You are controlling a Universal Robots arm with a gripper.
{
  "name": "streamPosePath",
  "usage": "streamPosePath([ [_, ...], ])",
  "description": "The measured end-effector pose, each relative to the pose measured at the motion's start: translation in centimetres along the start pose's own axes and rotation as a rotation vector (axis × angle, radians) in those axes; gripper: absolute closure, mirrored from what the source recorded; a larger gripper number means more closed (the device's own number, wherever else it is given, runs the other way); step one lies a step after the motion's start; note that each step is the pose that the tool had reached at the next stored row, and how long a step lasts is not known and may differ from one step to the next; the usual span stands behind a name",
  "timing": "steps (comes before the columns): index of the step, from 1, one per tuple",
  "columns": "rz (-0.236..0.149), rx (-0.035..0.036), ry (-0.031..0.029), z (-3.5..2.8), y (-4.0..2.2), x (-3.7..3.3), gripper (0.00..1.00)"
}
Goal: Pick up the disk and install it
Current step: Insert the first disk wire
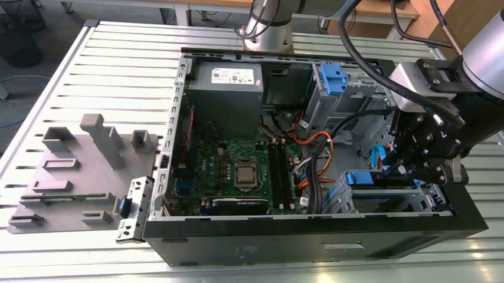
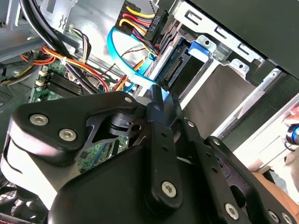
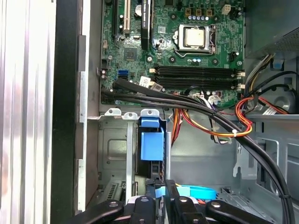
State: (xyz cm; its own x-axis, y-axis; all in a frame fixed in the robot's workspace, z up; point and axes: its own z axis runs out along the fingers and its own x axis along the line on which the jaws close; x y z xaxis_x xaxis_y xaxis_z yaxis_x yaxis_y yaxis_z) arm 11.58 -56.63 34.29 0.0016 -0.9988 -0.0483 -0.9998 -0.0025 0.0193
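Observation:
The disk (image 1: pixel 369 178) sits on edge in the drive cage (image 1: pixel 429 197) at the case's front corner, on the exterior view's right. Its blue handle (image 3: pixel 152 140) stands out of the slot, with the dark drive body behind it. In the second wrist view the disk's connector edge (image 2: pixel 174 71) and a blue rail (image 2: pixel 202 49) show inside the cage. My gripper (image 1: pixel 407 170) hangs just over the disk's rear end. Its black fingers (image 3: pixel 150 190) are apart, open, with nothing held between them.
The open computer case (image 1: pixel 315 239) lies on a slatted table. A blue data cable (image 3: pixel 198 192), orange and black cable bundles (image 3: pixel 219 122) and the motherboard (image 1: pixel 236 171) are close by. A second blue bracket (image 1: pixel 333 79) sits in the upper bay. A grey fixture (image 1: pixel 79 171) lies beside the case.

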Motion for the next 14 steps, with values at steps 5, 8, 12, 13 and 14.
streamPosePath([
  [5,0.000,-0.0001,-0.0018,-0.01,-0.21,0.00,0.76],
  [8,0.000,0.0000,-0.0024,-0.01,-0.67,0.00,0.76],
  [12,0.000,0.0000,-0.0028,-0.03,-1.40,0.00,0.76],
  [13,0.000,-0.0001,-0.0029,-0.03,-1.55,0.00,0.76],
  [14,0.000,0.0000,-0.0027,-0.04,-1.66,0.00,0.76],
])
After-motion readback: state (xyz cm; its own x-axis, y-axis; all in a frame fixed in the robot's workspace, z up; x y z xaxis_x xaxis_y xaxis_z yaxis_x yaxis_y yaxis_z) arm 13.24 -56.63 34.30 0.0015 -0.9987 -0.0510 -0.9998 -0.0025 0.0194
